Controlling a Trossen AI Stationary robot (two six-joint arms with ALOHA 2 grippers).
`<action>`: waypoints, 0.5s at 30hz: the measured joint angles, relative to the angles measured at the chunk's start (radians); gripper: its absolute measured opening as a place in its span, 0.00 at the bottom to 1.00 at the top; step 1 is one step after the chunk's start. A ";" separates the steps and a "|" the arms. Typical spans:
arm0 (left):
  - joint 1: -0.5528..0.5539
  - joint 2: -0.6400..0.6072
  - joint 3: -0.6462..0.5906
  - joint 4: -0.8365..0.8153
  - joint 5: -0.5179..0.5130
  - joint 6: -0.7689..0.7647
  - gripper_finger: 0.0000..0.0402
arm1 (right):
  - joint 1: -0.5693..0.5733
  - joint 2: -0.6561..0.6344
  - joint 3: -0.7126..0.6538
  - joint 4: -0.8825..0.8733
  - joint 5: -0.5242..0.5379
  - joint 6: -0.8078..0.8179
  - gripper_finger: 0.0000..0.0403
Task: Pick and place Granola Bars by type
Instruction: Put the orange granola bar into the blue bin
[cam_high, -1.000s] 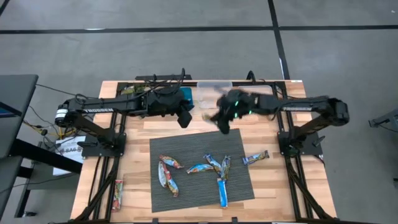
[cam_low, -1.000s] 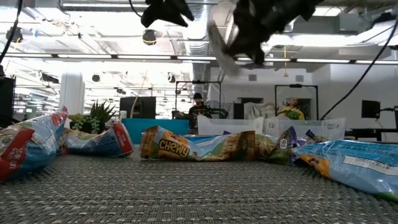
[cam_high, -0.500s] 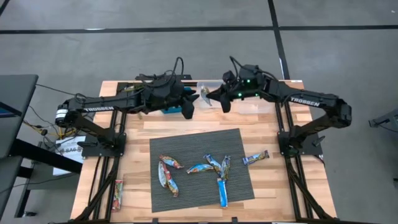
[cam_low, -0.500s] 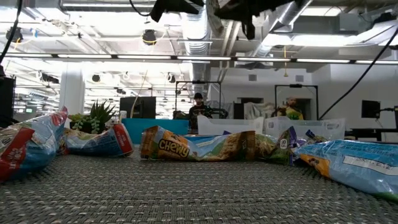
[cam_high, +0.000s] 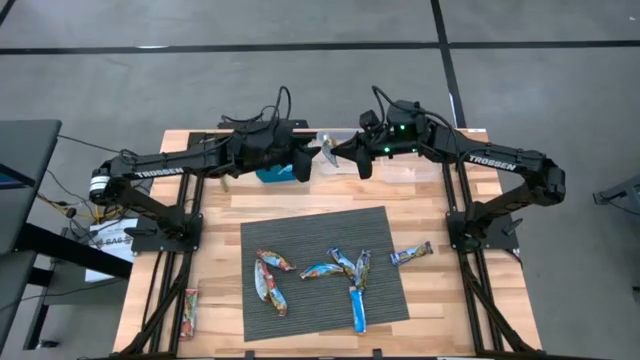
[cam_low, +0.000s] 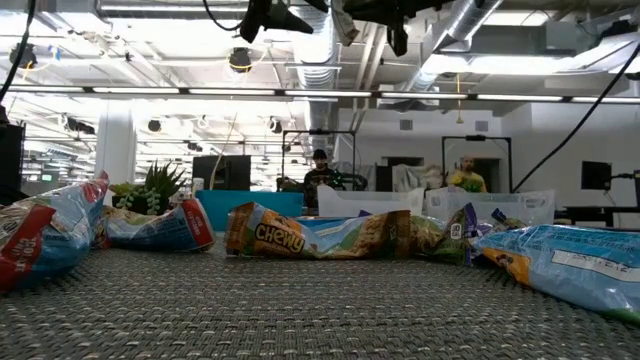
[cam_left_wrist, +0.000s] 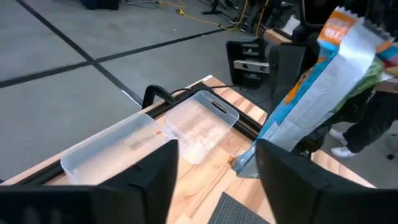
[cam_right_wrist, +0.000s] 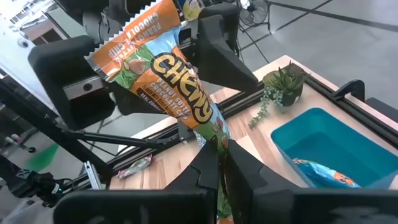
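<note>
Far edge of desk: both arms meet above the bins, facing each other.
Right gripper: jaws clamped on the lower end of an orange-brown Chewy bar, held upright and clear of the desk.
Left gripper: jaws spread, empty, just beside the held bar; the bar's silver back shows at the right of its wrist view.
Bins: teal bin already holds one mostly blue wrapper; two clear bins stand at the far edge.
Remaining bars: several lie on the grey mat, one off its right edge, one near left.
Step, as judged: mid-carry, possibly a handover.
Next move calls for: left jaws closing on the bar's free end before the right lets go, or a drop into the matching bin.
</note>
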 joint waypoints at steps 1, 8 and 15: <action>-0.001 0.000 0.000 0.006 0.001 0.001 0.57 | -0.002 0.000 0.000 0.000 0.000 0.000 0.01; -0.006 0.000 0.000 0.035 -0.008 0.056 0.65 | -0.021 -0.001 0.000 0.007 0.008 0.013 0.00; -0.008 0.000 0.000 0.039 -0.010 0.071 0.63 | -0.055 -0.001 0.000 0.023 0.034 0.040 0.00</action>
